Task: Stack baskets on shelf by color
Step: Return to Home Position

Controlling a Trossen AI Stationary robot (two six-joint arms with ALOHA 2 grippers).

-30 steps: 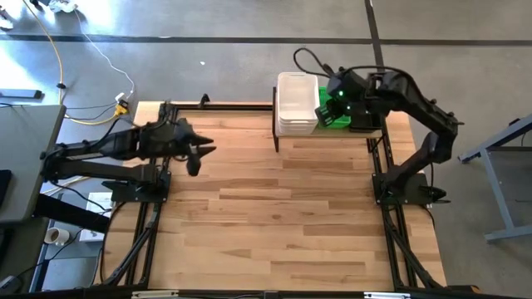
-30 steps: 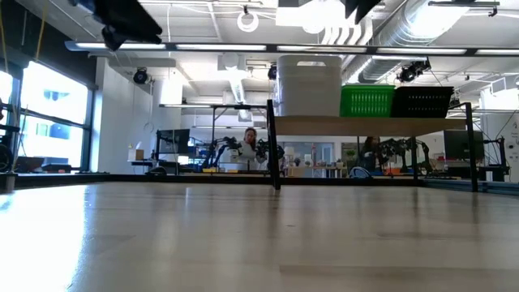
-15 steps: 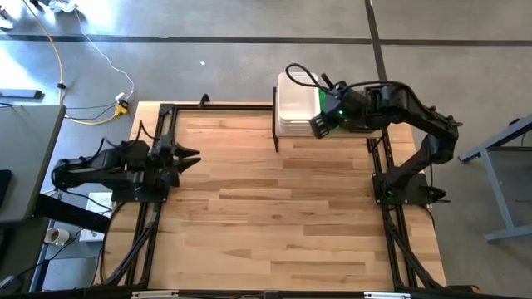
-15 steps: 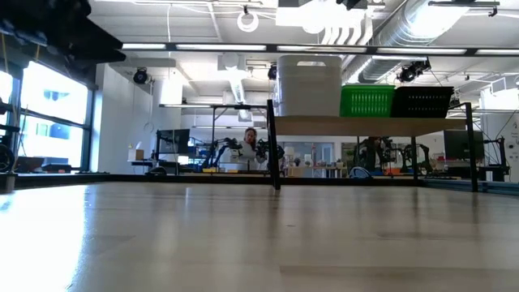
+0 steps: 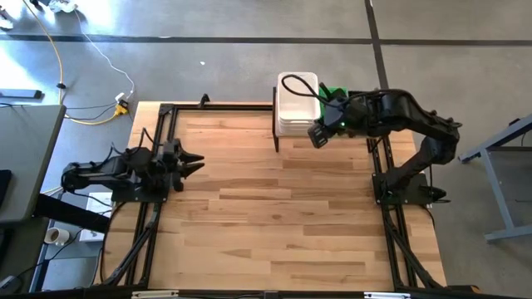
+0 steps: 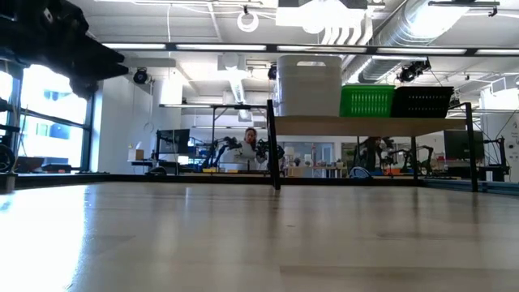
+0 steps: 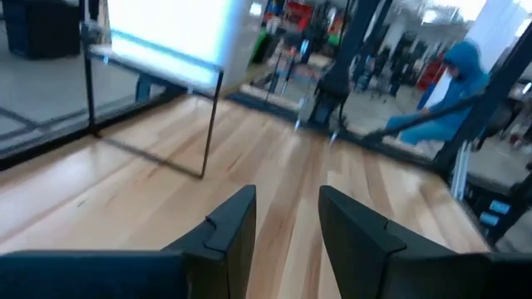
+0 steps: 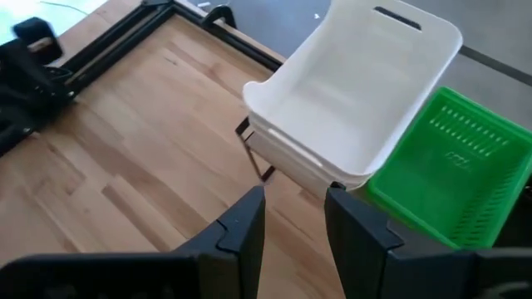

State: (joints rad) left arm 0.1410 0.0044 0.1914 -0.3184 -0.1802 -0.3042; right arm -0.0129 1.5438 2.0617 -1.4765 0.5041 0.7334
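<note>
White basket stack (image 8: 357, 91) just beyond parted jaws of right gripper (image 8: 295, 201)

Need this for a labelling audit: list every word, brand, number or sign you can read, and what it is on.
No text can be read in any view.
Green basket: a small moulded mark on its floor, too blurred to read.
White baskets: no print visible.
Black basket: no print visible.
Background room: nothing legible.
</note>
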